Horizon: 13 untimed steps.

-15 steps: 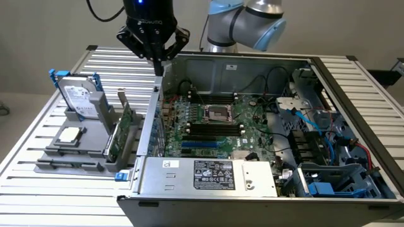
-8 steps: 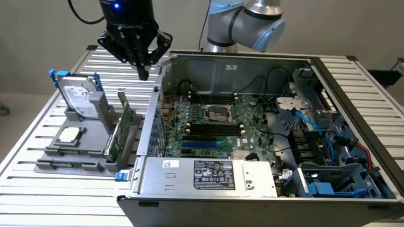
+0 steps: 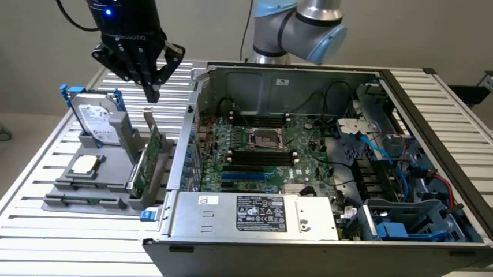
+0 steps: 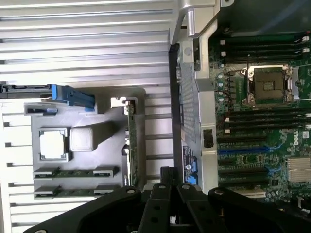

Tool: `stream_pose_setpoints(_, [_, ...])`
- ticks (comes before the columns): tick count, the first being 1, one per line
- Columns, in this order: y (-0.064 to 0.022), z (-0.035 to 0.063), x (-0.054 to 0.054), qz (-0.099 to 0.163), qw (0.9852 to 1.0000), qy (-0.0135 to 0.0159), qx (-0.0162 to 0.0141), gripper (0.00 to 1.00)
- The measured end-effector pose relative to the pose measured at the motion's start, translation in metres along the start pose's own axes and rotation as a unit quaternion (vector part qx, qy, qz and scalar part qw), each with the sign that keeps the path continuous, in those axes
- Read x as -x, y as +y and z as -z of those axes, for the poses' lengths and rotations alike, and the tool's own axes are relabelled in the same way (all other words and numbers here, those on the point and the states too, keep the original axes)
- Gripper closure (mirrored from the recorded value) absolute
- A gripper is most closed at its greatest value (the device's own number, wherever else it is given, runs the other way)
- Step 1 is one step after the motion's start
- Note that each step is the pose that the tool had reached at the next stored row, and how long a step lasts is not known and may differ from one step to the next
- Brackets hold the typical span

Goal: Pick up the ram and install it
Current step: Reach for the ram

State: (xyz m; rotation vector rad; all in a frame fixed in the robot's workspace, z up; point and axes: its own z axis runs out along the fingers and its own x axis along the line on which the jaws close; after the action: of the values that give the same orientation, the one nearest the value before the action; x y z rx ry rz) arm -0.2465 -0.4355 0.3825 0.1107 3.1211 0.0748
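Two ram sticks (image 4: 75,172), narrow green boards, lie side by side in slots at one end of the grey parts tray (image 4: 97,160); in the exterior view the ram (image 3: 86,199) sits at the tray's near end. My black gripper (image 3: 152,92) hangs above the tray's far end, over the upright wide green card (image 3: 150,161), well apart from the ram. Its fingers meet at the tips with nothing between them. In the wrist view the gripper (image 4: 168,171) points down beside the card's edge (image 4: 130,145).
The tray also holds a hard drive (image 3: 96,112) and a square silver processor (image 3: 85,164). On the exterior view's right stands the open computer case (image 3: 254,213), its motherboard showing black memory slots (image 3: 262,156) beside the processor socket (image 3: 266,137). A slatted metal table (image 3: 46,231) lies underneath.
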Motion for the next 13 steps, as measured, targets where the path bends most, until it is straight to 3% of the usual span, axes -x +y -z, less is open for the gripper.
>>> stream_pose_setpoints(13, [-0.0163, -0.0060, -0.056, 0.000, 1.0000, 0.0046, -0.0003, 0.89])
